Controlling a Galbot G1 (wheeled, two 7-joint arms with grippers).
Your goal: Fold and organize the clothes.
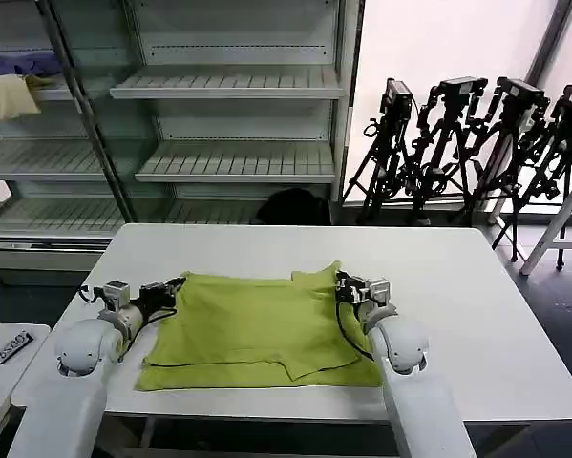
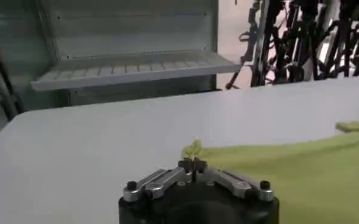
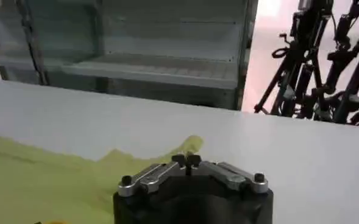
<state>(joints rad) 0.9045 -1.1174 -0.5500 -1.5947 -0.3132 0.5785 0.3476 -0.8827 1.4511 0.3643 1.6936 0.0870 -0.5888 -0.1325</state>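
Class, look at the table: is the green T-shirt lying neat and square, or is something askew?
Askew. The T-shirt lies only partly folded, a flap slanting across its front edge; left gripper and right gripper each pinch a far corner.

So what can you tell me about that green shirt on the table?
The T-shirt is lime yellow-green and looks like soft cotton. It lies mostly flat on the white table, partly folded, with layers overlapping near its front edge and a sleeve sticking up at the far right. The left claw pinches its far left corner, and the right claw is shut on its far right corner.
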